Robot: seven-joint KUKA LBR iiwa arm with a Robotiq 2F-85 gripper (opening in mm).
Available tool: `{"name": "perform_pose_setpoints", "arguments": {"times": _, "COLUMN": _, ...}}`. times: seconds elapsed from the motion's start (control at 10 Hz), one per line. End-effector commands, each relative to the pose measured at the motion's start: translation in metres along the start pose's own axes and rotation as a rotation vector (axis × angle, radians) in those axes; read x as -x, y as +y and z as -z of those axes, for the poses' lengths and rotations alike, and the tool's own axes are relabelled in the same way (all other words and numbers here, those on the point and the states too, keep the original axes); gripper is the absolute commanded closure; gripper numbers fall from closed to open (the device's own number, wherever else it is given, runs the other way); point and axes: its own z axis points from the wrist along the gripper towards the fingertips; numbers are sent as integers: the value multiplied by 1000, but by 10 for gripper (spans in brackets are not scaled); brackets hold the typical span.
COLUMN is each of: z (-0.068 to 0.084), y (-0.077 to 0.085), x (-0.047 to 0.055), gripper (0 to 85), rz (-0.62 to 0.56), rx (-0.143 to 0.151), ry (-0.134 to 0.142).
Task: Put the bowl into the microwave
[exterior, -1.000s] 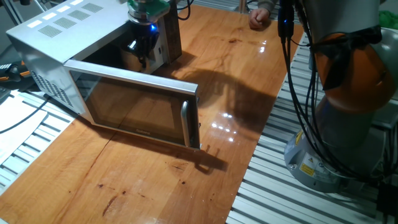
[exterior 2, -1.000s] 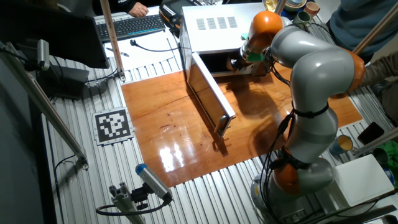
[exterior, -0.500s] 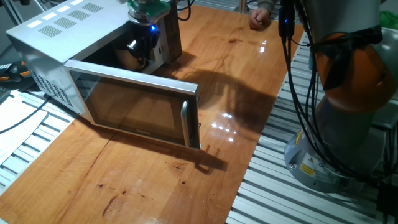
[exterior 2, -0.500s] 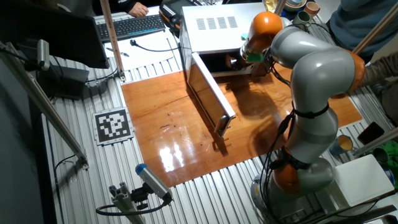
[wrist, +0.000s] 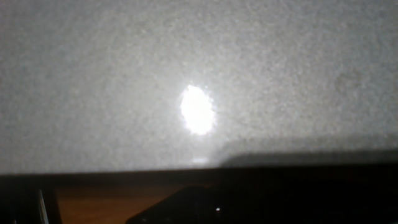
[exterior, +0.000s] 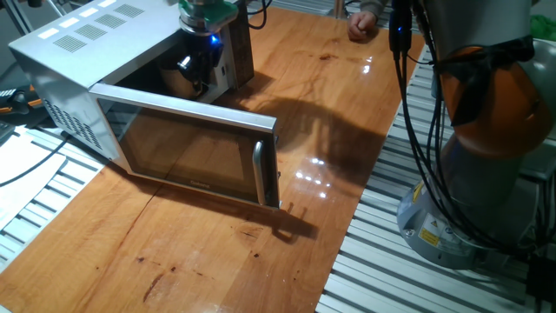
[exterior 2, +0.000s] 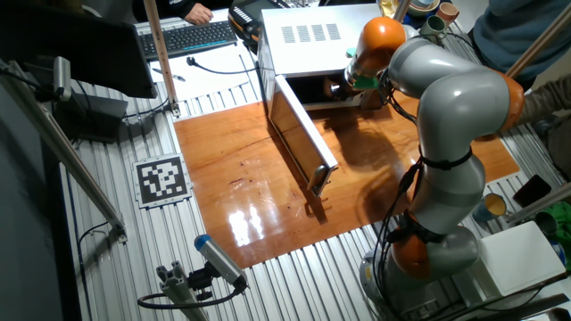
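wooden table [exterior: 330, 113] — fingers [exterior: 198, 76] inside open microwave [exterior: 78, 52] — bowl unseen

The arm [exterior 2: 455, 107] has smooth silver-grey rounded segments with orange joint bands. Black cables [exterior: 417, 130] run along it at the right of the frame. A yellow warning sticker [exterior: 428, 235] marks its grey base.

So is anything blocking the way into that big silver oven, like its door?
No. The dark glass door of the boxy silver-white microwave is swung wide open, and the black tool is already at the opening. Nothing visible blocks the cavity. The bowl itself cannot be made out.
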Motion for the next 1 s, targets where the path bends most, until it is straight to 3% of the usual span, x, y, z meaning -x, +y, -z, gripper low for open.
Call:
{"name": "perform_pose_setpoints", "arguments": {"times": 0.0, "z": 0, "y": 0, "x": 0, "gripper": 340, "rz": -3, "rx": 1, "ry": 0}}
{"name": "perform_pose_setpoints", "arguments": {"times": 0.9, "z": 5, "y": 1, "x": -2, "gripper": 340, "rz": -17, "rx": 16, "ry": 3}}
